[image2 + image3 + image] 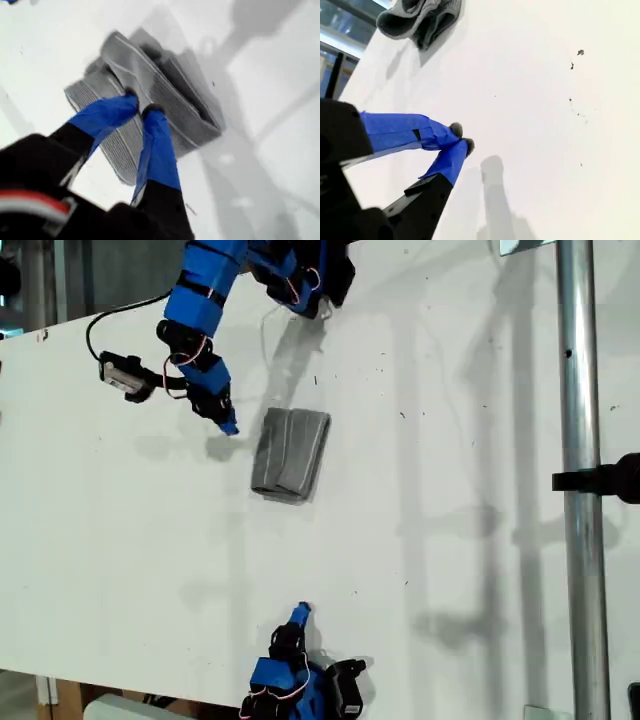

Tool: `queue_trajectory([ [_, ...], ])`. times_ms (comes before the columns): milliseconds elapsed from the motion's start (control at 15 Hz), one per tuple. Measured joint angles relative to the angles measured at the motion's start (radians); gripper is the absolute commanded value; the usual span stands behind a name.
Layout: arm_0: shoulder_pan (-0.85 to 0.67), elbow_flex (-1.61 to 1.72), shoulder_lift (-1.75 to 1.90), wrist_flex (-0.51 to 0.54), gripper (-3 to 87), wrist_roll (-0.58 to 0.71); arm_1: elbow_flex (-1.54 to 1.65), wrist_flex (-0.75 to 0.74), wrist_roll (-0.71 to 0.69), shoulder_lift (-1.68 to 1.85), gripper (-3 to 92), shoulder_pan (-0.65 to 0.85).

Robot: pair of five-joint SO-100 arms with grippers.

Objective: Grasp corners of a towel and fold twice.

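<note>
The grey striped towel (290, 453) lies folded into a narrow, layered bundle near the middle of the white table (460, 540). Its corners are tucked into the layers and cannot be told apart. My first gripper (228, 424) hangs just off the bundle's side toward the exterior view's left, raised above the table. In the first wrist view the towel (165, 95) fills the space beyond its blue fingertips (131, 98), which are slightly apart with nothing between them. My second gripper (300, 614) sits near the exterior view's bottom edge, shut and empty (461, 138), with the towel (420, 17) far off.
A metal pole (580, 440) with a black clamp (605, 480) stands at the exterior view's right. A black cable and a small camera module (125, 375) hang off the first arm at the exterior view's upper left. Small dark specks (580, 52) mark the tabletop.
</note>
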Motion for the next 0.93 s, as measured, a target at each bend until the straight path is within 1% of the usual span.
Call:
queue_trajectory([
  [200,0.035,0.0,0.0,0.015,1.4,-0.144,0.515,0.014,0.106,0.414,-0.3,-0.058],
  [267,0.049,0.0,0.0,0.017,1.4,-0.158,0.637,0.038,0.137,0.548,-0.2,-0.094],
  [400,0.055,0.0,0.0,0.017,1.4,-0.11,0.798,0.086,0.195,0.785,1.9,-0.101],
  [467,0.071,0.0,0.0,0.017,1.4,-0.106,0.868,0.147,0.255,0.914,4.9,-0.112],
  [533,0.08,0.0,0.0,0.017,1.4,-0.095,0.894,0.25,0.344,1.066,7.7,-0.115],
  [600,0.081,0.0,0.0,0.017,1.2,-0.057,0.896,0.302,0.403,1.18,6.8,-0.106],
  [667,0.077,0.0,0.0,0.017,1.2,0.069,0.897,0.322,0.46,1.197,7.3,-0.114],
  [733,0.078,0.0,0.0,0.017,1.2,0.249,0.897,0.331,0.482,1.218,8.1,-0.112],
  [800,0.084,0.0,0.0,0.017,1.2,0.334,0.896,0.359,0.489,1.218,8.1,-0.081],
  [933,0.083,0.0,0.0,0.017,1.2,0.373,0.896,0.37,0.494,1.221,8.1,-0.051],
])
